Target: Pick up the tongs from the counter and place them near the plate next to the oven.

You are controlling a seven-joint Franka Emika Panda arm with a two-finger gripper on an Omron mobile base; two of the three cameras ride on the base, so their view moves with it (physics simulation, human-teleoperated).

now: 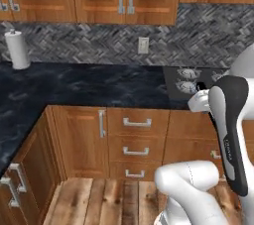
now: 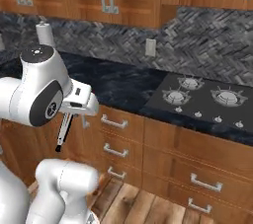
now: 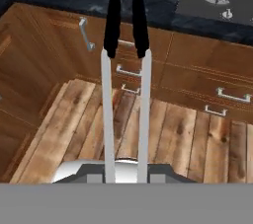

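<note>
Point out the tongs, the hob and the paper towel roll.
tongs (image 3: 143,94): hand view, on the right silver arm.
hob (image 2: 207,99): right base view, bare dark surface between burners.
paper towel roll (image 1: 18,49): left base view, mid-roll.

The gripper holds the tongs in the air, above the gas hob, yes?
Not quite. The gripper does hold the tongs in the air, but over the wooden floor before the cabinets, not above the gas hob. The hand view shows this.

Counter (image 1: 89,85) bare toward paper towel roll (image 1: 18,49) (far corner).
</note>
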